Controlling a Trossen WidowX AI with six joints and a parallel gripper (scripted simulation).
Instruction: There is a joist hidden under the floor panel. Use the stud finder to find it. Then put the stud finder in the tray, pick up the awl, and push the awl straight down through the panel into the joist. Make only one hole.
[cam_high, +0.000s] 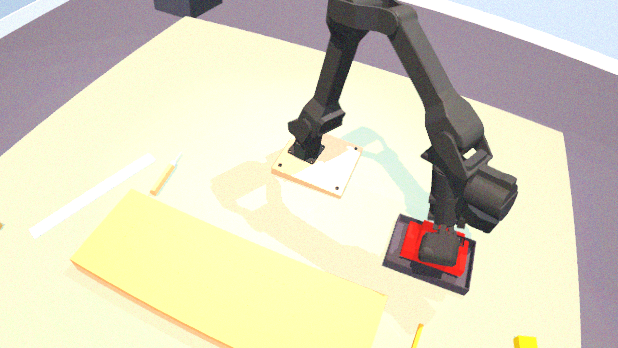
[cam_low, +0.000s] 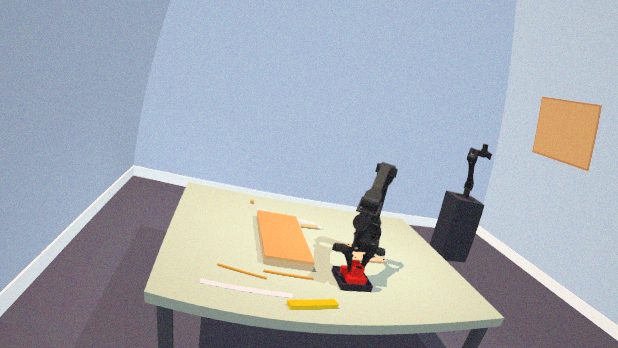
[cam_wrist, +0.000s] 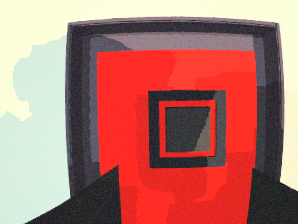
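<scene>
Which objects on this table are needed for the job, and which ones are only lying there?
For the job:
- stud finder
- tray
- awl
- panel
- gripper

Just lying about:
- yellow block
- two thin orange sticks
- two white strips

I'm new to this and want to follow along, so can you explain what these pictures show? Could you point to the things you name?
The machine is one black jointed robot arm, bolted to a flat pale wooden base plate (cam_high: 325, 175). One picture looks down from above, one across the room, and one from the arm's wrist.

Its black two-fingered gripper (cam_high: 445, 235) (cam_low: 357, 262) grips a boxy red stud finder (cam_high: 411, 242) (cam_low: 354, 275) (cam_wrist: 125, 75), within the walls of a dark rectangular tray (cam_high: 392, 245) (cam_low: 350, 287) (cam_wrist: 77, 100).

On the pale table (cam_high: 225, 85) (cam_low: 200, 210) lie a long orange-yellow panel (cam_high: 225, 270) (cam_low: 284, 237) and an orange-handled awl (cam_high: 163, 180) (cam_low: 310, 226).
</scene>
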